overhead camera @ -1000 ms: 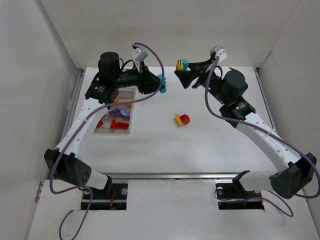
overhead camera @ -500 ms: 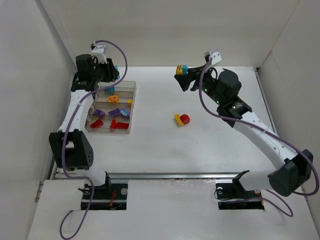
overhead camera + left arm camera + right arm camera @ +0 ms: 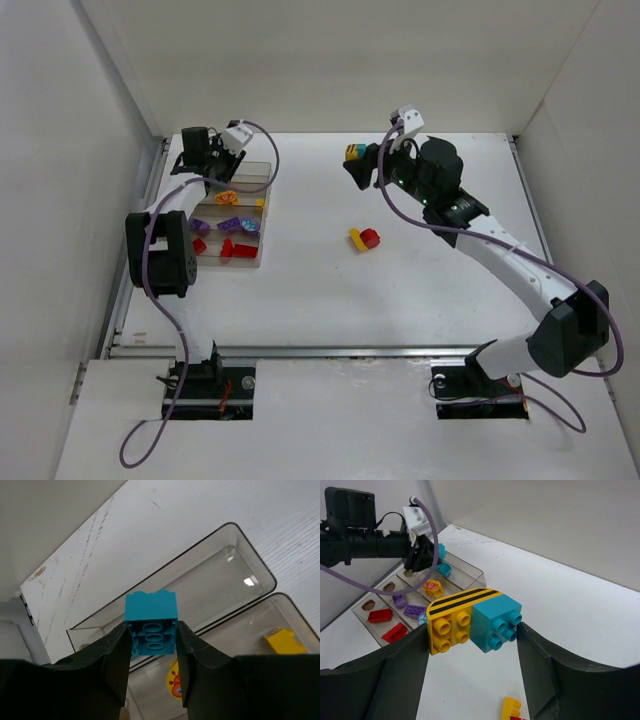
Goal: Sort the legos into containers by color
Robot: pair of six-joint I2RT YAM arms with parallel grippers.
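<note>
Pinching a single teal brick (image 3: pixel 151 611), the left tool (image 3: pixel 152 635) hangs over the far end compartment of the organizer (image 3: pixel 268 188). Cannot tell whether the brick touches the wall. In the top view that tool and brick are mostly hidden under the wrist. The left wrist view cuts both fingers off at the bottom edge. A yellow round piece (image 3: pixel 174 681) in the next compartment is half hidden behind them, and a yellow brick (image 3: pixel 282 642) lies in that same compartment. Purple bricks (image 3: pixel 226 226) and red bricks (image 3: pixel 236 250) sit in the two nearer compartments, shapes hard to make out through the smoky walls.

The right tool (image 3: pixel 472 637) is clamped on a yellow-and-teal cluster (image 3: pixel 470 617), held in the air over the far middle of the worktop (image 3: pixel 420 290). A loose yellow-and-red cluster (image 3: pixel 365 238) lies mid-worktop, cut off at the bottom edge of the right wrist view.

Versus a second ago: the left arm has swung from mid-worktop over to the organizer with its brick. The right tool has shifted slightly left. The loose cluster is unmoved.
</note>
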